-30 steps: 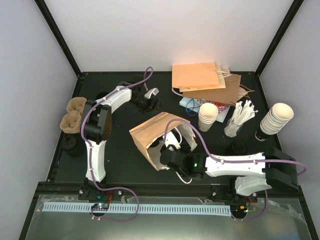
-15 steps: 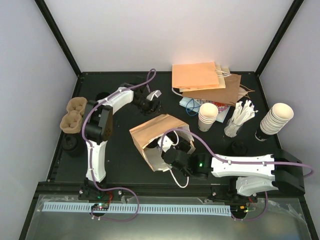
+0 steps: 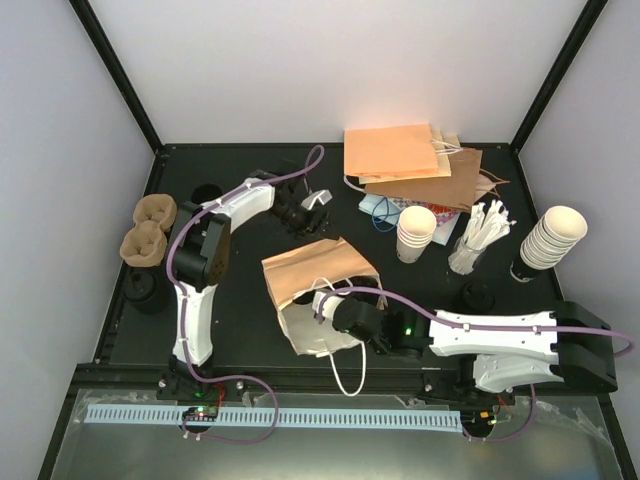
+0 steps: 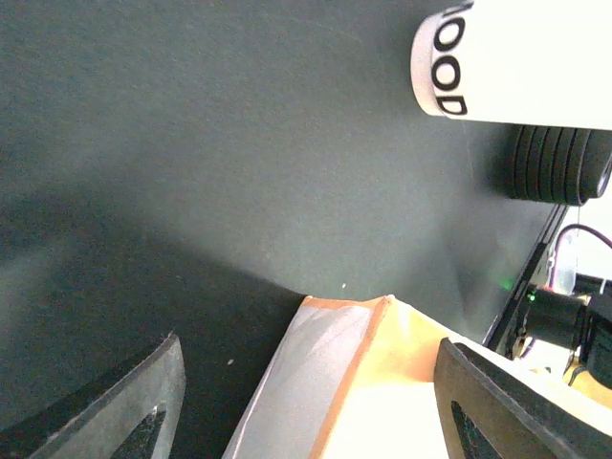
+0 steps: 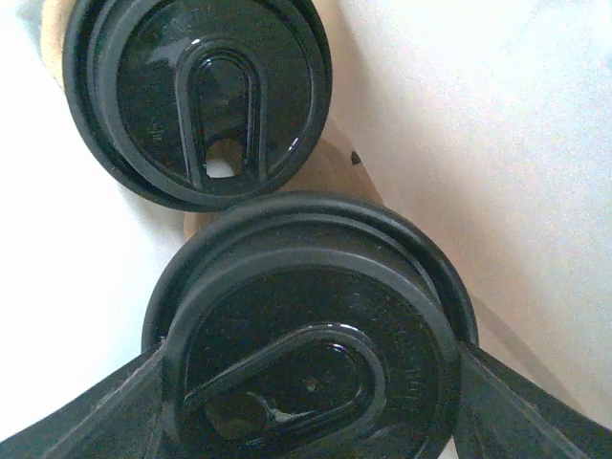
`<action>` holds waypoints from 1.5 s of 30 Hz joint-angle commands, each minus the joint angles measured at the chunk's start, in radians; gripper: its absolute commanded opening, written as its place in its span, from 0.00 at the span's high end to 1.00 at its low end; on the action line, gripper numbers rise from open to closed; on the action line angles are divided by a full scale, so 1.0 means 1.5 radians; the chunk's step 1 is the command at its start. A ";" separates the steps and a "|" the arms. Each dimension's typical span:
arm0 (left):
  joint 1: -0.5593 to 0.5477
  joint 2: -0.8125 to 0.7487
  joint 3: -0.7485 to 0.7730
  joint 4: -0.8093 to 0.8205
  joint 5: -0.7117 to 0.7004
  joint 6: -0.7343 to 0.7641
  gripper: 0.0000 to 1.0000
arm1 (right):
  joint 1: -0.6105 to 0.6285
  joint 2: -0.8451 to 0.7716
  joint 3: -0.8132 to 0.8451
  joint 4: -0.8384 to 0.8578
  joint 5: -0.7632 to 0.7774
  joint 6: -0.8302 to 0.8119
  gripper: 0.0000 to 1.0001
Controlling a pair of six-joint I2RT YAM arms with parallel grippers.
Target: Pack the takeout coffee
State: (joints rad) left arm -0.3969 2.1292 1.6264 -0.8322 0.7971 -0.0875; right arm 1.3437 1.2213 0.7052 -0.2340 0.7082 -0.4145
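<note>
In the right wrist view two takeout coffee cups show only their black lids, inside a brown paper bag [image 3: 310, 268] with a white lining. My right gripper [image 5: 311, 354] is shut on the nearer lidded cup [image 5: 316, 325], a finger against each side of its rim. The other lidded cup [image 5: 196, 96] stands just beyond it. In the top view my right gripper [image 3: 338, 315] sits in the bag's mouth. My left gripper [image 4: 311, 349] is open over the bag's far corner [image 4: 382, 373], which lies between its fingers; from above, that gripper [image 3: 318, 208] hangs behind the bag.
Flat paper bags [image 3: 405, 160] lie at the back right. Stacks of lidless white cups [image 3: 416, 232] [image 3: 552, 238] and a holder of white sticks [image 3: 478, 235] stand on the right. Brown pulp carriers [image 3: 148, 228] sit at the left edge. Black lid stacks [image 3: 476, 295] [image 4: 559, 163] are nearby.
My right gripper has stayed almost in place in the bag with the cup. The bag has shifted toward the near edge. My left gripper has moved right to the bag's far corner, its jaws narrowing slightly.
</note>
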 commanded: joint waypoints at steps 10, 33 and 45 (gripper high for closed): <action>-0.035 -0.033 -0.033 -0.038 0.005 0.026 0.28 | -0.004 -0.033 -0.030 0.001 -0.001 -0.037 0.62; -0.049 -0.043 -0.040 -0.057 0.039 0.037 0.57 | -0.033 0.048 0.001 -0.001 -0.056 0.062 0.64; -0.057 -0.050 -0.051 -0.057 0.032 0.035 0.64 | -0.036 0.073 0.008 -0.005 -0.011 0.098 0.64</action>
State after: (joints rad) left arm -0.4633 2.0804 1.5665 -0.8600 0.8532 -0.0551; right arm 1.3048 1.3109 0.6964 -0.2077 0.6567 -0.3229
